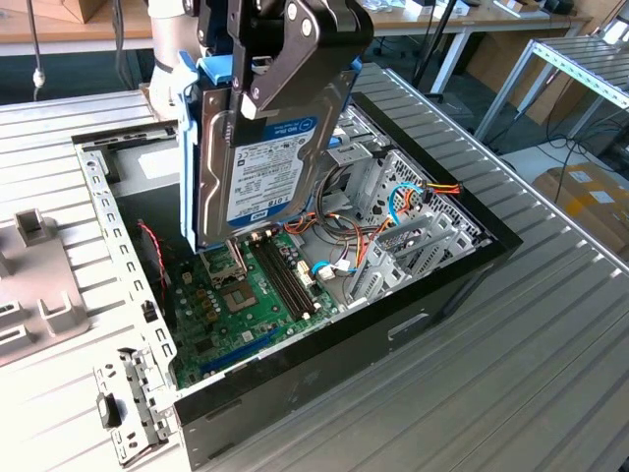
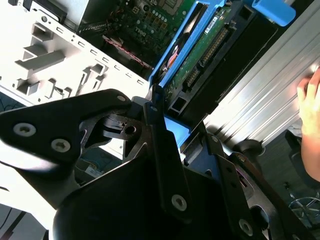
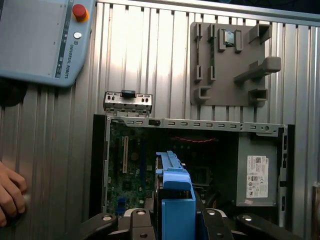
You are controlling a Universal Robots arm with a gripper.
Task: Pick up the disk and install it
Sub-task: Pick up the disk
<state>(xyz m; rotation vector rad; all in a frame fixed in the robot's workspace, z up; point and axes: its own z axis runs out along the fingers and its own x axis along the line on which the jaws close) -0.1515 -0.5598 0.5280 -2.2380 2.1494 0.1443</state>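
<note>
We find print in four places, and none of it do we give word for word. The disk (image 1: 257, 147) carries a large label (image 1: 267, 167), white with a blue band along its edge, covered in small lines of writing. In the first wrist view, the grey metal box (image 3: 257, 167) inside the computer case (image 3: 98, 165) bears a white sticker (image 3: 257, 176) with dark lines and symbols too fine for us to read. The pale blue pendant (image 3: 35, 40) on the surface (image 3: 150, 60) has lettering (image 3: 63, 40) running along its edge. The cardboard box (image 1: 565, 202) at the exterior view's right shows white paper slips (image 1: 578, 178), unreadable to us.
</note>
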